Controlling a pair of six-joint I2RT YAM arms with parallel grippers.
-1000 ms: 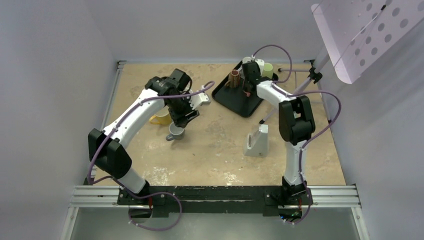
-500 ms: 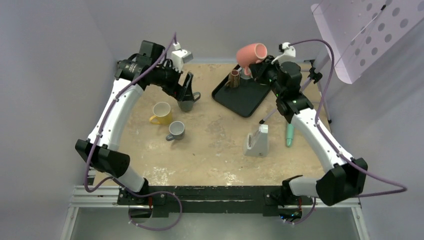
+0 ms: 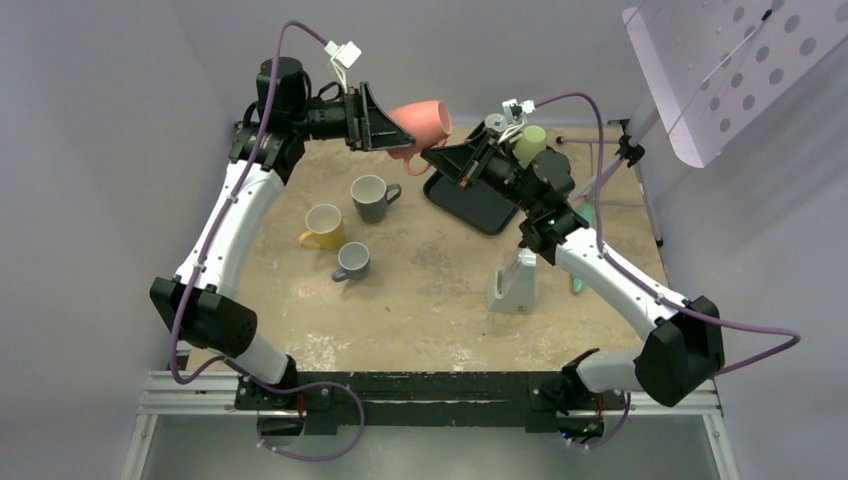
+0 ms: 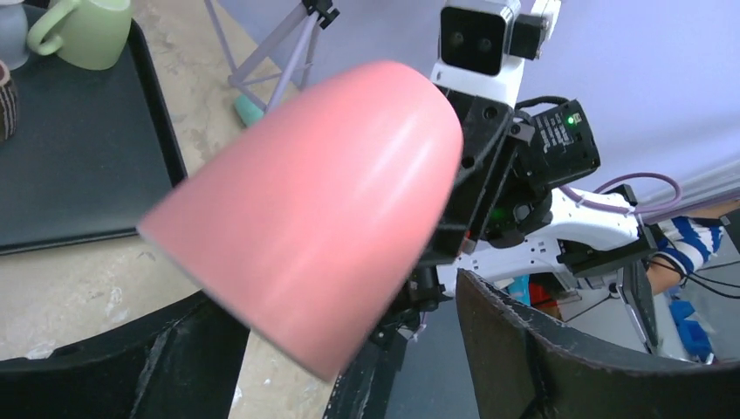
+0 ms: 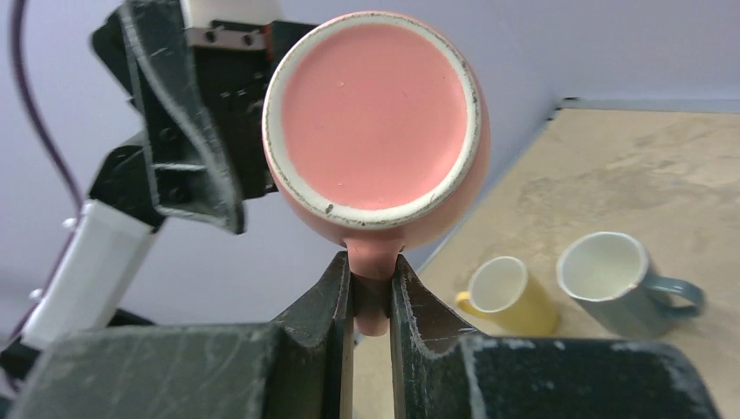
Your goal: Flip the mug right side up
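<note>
Handover in the air, by the look of it. In the right tool (image 5: pixel 373 288), pressed together on the handle: the mug (image 3: pixel 422 122), lifted on its side above the far part of the worktop (image 3: pixel 440 290), base toward the right wrist camera, mouth toward the left tool (image 3: pixel 385 122). Left tool spread wide, one finger on each side of the mug at the mouth end; cannot tell whether touching.

To do this well:
- Slide the left fingers over the round body and centre them.
- Close slowly but firmly; glazed wall probably slippery.
- Let go of the handle only after a sure grip.
- Then roll the mouth upward and set down on bare worktop, away from the tray (image 3: pixel 480 205) and the grey mug (image 3: pixel 372 197).
</note>
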